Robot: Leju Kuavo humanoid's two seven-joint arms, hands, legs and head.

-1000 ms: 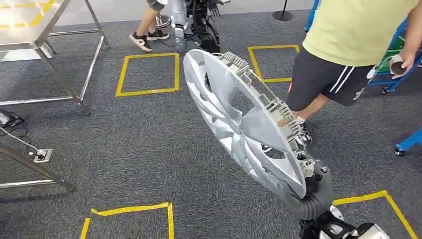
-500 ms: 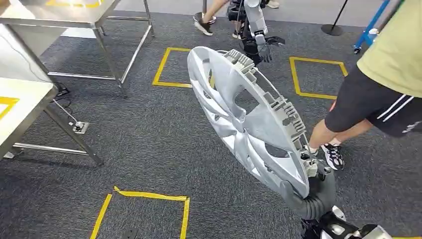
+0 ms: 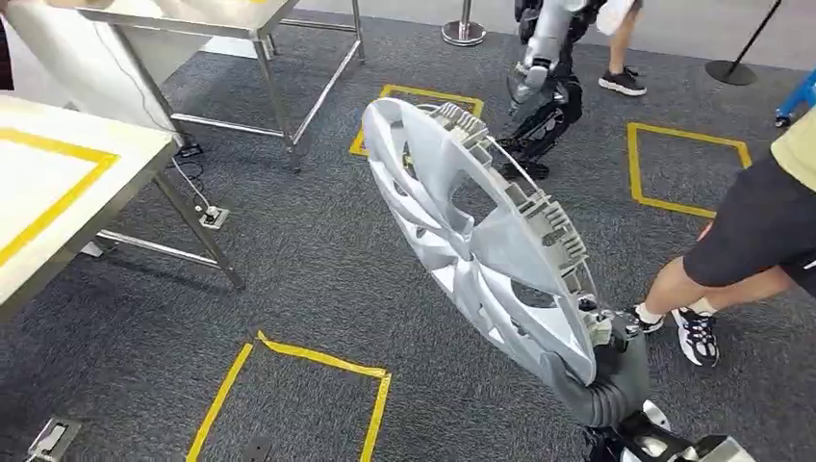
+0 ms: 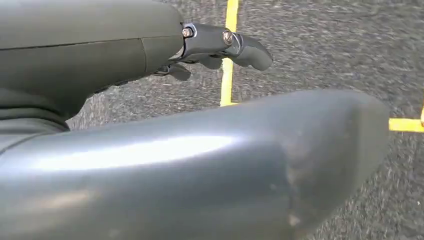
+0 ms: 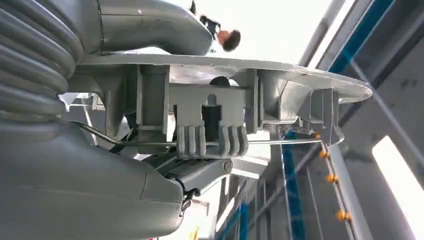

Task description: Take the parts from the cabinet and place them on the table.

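Nearest to the camera in the head view, the right hand (image 3: 608, 371) is seen at the bottom right, clamped on the lower rim of a big silver hubcap (image 3: 471, 231). The hubcap is held up in the air over the grey carpet (image 3: 318, 289), tilted, with its upper edge leaning away toward the far side. In the right wrist view the rim of the hubcap (image 5: 225, 75) is pinched between the thick thumb on one face and a darker finger (image 5: 200, 172) tucked under the clips and wire ring on the other, so that hand is definitely closed on it.

The left hand (image 4: 220, 47) is caught in its own wrist view hanging over the carpet, fingers loosely curled, nothing held in them.

On the floor just past the robot, a square of yellow tape (image 3: 298, 395) is marked out. To the left, the corner of a white table (image 3: 58, 192) with a yellow line on it is seen, standing well apart from the hubcap. To the right, a person's legs (image 3: 731, 260) in dark shorts and sneakers are planted on the carpet. Further back, a metal-framed table (image 3: 250, 38), more tape squares and another humanoid robot (image 3: 544, 67) can be made out.
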